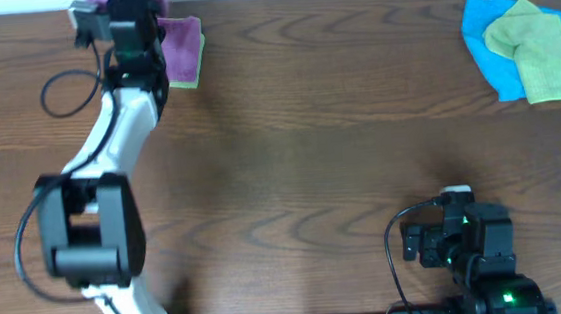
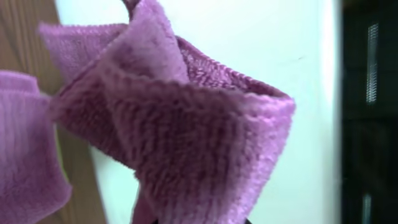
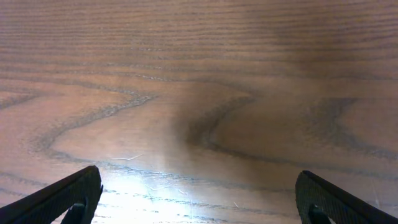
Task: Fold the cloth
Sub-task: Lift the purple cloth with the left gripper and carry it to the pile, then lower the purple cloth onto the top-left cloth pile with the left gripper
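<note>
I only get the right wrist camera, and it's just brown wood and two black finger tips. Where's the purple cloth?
Observer: Overhead shows the cloth at the far left corner of the table, where the left gripper is.
Operator: Is it grabbed?
Observer: The left wrist view is filled with bunched purple folds right at the camera; the left gripper is shut on the cloth.
Operator: Is anything else out there?
Observer: A lime-green cloth lies on top of a blue cloth at the far right corner.
</note>
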Controlling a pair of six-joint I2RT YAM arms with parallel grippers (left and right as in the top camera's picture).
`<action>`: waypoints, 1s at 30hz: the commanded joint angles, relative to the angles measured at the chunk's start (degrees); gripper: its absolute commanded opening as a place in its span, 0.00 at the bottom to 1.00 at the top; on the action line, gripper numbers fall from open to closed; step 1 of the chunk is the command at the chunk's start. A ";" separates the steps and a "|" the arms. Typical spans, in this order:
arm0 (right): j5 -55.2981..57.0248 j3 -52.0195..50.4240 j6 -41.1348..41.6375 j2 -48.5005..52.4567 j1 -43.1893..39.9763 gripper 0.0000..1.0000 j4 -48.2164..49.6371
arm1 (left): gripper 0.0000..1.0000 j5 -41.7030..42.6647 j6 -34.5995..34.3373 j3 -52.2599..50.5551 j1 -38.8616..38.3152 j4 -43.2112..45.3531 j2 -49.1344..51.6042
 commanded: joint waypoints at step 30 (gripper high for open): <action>0.59 -0.15 0.92 -0.26 -0.37 0.99 0.02 | 0.07 13.60 27.82 10.73 -0.39 0.59 16.92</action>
